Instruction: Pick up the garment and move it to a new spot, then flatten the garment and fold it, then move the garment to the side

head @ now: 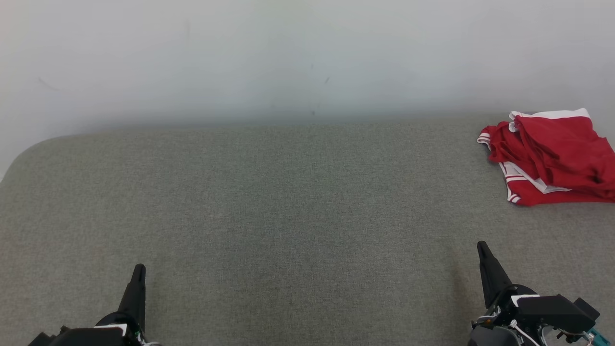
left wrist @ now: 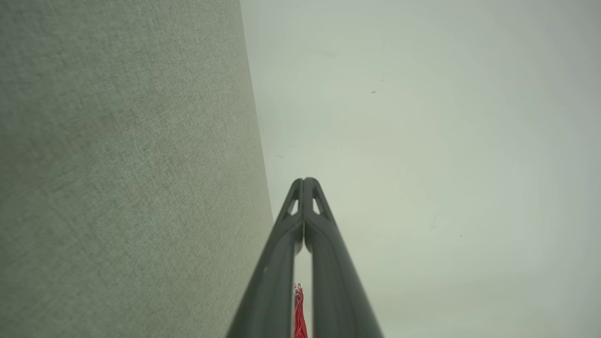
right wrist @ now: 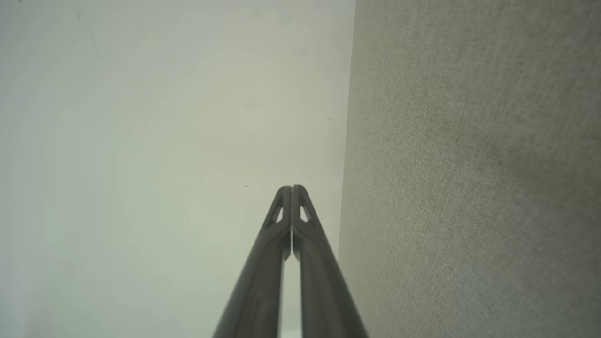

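Red garment (head: 557, 154) with white striped trim, loosely folded, left end effector (head: 139, 269) closed, right end effector (head: 482, 247) closed

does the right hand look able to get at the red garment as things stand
Probably yes: the crumpled red garment with white trim lies ahead of the right hand on the grey fabric surface, nothing between them. The shut hand must open.

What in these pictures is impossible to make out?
- Head view: the red garment with white trim runs off the right edge and lies in folds, so its kind is unclear.
- Left wrist view: a red sliver between the left fingers is too thin to identify.
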